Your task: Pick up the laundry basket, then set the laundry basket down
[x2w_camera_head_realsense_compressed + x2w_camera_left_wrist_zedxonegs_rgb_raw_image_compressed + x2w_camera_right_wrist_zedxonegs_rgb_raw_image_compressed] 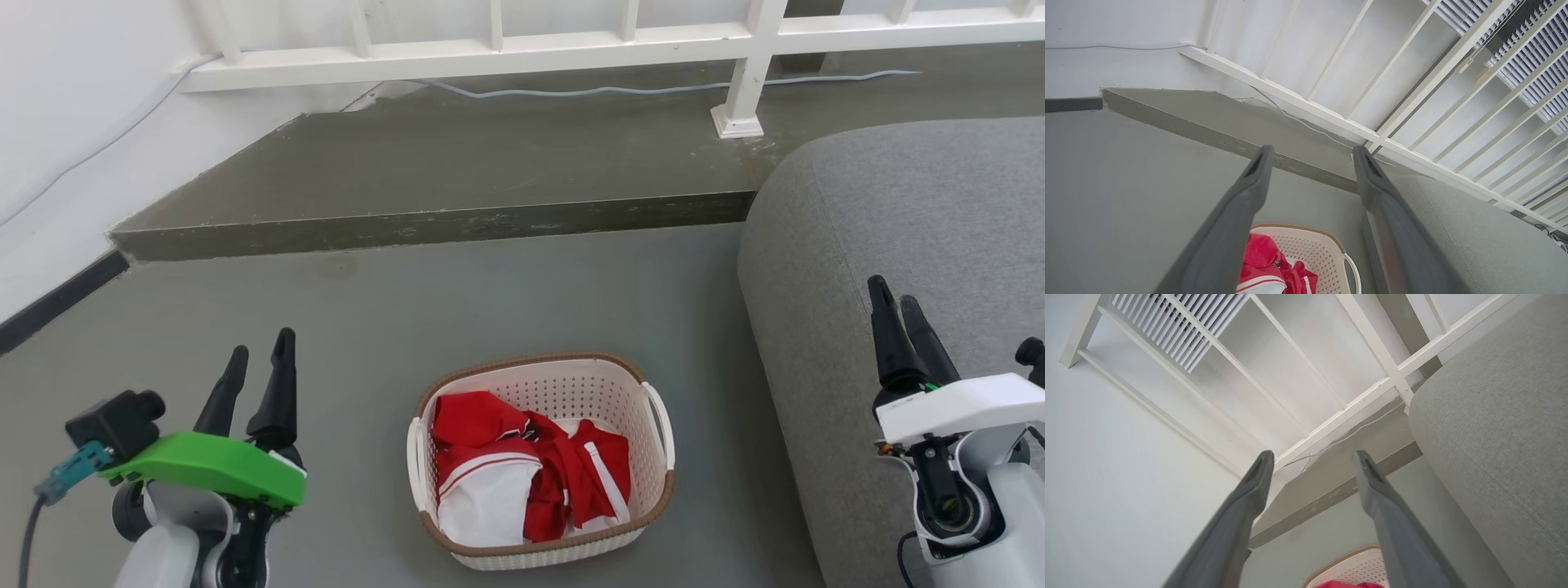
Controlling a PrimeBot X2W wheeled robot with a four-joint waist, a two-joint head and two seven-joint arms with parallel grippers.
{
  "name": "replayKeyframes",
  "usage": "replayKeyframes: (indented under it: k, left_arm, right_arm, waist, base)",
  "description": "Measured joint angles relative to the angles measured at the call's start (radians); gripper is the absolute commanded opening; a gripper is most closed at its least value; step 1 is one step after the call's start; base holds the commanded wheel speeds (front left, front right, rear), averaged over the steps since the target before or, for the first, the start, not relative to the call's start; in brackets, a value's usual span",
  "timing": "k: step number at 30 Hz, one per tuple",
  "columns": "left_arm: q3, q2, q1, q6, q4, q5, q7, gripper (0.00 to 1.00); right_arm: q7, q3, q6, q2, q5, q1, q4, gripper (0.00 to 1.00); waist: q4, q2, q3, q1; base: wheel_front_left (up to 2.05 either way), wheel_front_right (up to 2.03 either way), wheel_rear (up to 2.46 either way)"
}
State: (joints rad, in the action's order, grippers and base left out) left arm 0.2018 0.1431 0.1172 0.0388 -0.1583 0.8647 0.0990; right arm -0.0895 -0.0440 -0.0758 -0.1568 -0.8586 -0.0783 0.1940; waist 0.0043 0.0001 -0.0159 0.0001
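Note:
The laundry basket (571, 392) stands on the grey floor in the lower middle of the head view, cream-white and perforated with a brown rim and white side handles. Red and white clothes (522, 474) lie inside it. My left gripper (261, 353) hovers open to the basket's left, well apart from it. My right gripper (894, 304) hovers open to the right, over the grey sofa. The left wrist view catches the basket (1318, 249) low between that open gripper's (1311, 157) fingers. A corner of the basket (1355, 567) peeks in at the bottom of the right wrist view, below the open gripper (1312, 461).
A grey sofa (922, 245) fills the right side, close to the basket. A raised concrete step (433, 224) runs across behind it, with a white railing (620, 41) and a cable (653, 88) on top. A white wall (65, 131) closes the left.

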Motion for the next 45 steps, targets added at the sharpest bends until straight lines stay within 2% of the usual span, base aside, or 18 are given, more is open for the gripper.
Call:
replayKeyframes:
  k: [10, 19, 28, 43, 45]
  left_arm:
    - [0.051, 0.009, 0.005, -0.039, 0.015, -0.161, 0.035, 1.0]
    - [0.078, 0.007, 0.005, -0.063, 0.008, -0.252, 0.062, 1.0]
    - [0.105, 0.008, 0.004, -0.086, -0.008, -0.363, 0.092, 1.0]
    - [0.126, 0.004, 0.004, -0.128, -0.038, -0.519, 0.132, 1.0]
    - [0.126, 0.002, 0.004, -0.134, -0.04, -0.536, 0.136, 1.0]
  right_arm:
    - [-0.038, -0.052, 0.016, -0.01, 0.149, 0.0, 0.002, 1.0]
    - [-0.065, -0.085, 0.018, -0.016, 0.268, 0.001, 0.029, 1.0]
    - [-0.1, -0.109, 0.034, -0.022, 0.384, 0.001, 0.047, 1.0]
    - [-0.151, -0.139, 0.035, -0.03, 0.568, 0.0, 0.074, 1.0]
    - [-0.16, -0.141, 0.044, -0.03, 0.588, 0.0, 0.072, 1.0]
  waist:
    - [0.001, 0.0, -0.001, 0.0]
    - [0.003, 0.0, -0.003, 0.0]
    - [0.006, 0.0, -0.003, 0.0]
    - [0.007, 0.0, -0.005, 0.0]
    - [0.007, 0.0, -0.005, 0.0]
  base:
    - [0.0, 0.0, 0.0]
    - [0.0, 0.0, 0.0]
    - [0.0, 0.0, 0.0]
    - [0.0, 0.0, 0.0]
    - [0.0, 0.0, 0.0]
